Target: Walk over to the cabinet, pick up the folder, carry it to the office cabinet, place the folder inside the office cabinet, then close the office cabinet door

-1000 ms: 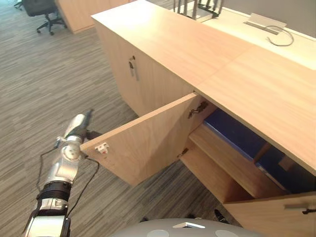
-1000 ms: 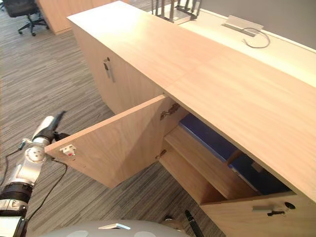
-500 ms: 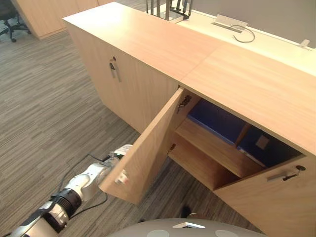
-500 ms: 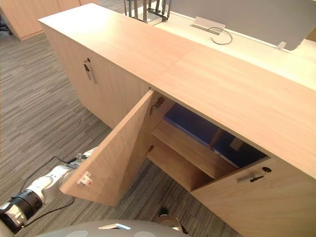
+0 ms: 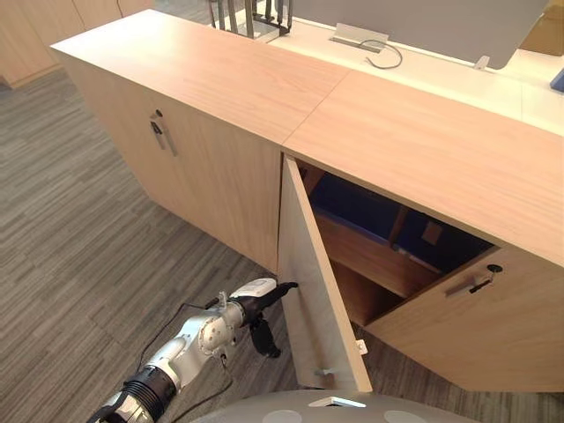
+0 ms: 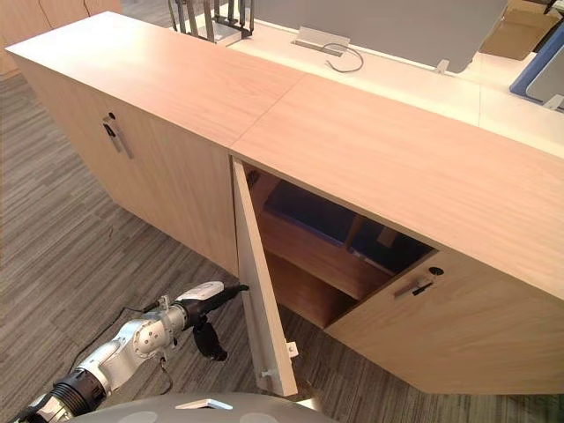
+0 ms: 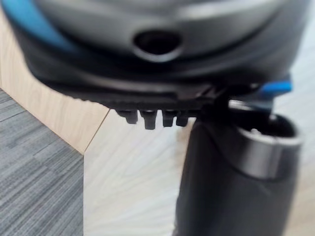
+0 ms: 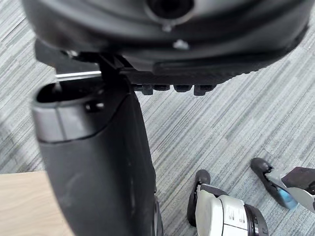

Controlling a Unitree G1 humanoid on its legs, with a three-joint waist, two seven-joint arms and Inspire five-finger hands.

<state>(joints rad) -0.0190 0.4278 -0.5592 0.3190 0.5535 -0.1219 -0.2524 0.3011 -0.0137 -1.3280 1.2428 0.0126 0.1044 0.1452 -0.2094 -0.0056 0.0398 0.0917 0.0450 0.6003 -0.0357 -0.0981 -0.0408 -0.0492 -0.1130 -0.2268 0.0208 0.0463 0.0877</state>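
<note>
Touching door (image 5: pixel 313 291), left hand (image 5: pixel 256 301), fingers straight, grips nothing (eye views show folder (image 5: pixel 352 201) inside).

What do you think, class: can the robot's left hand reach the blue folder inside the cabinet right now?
Probably not. The left hand is low down on the outer side of the half-open door, which stands between it and the blue folder.

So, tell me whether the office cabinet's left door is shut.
No, the door stands well open, with the left hand at its outer face.
</note>
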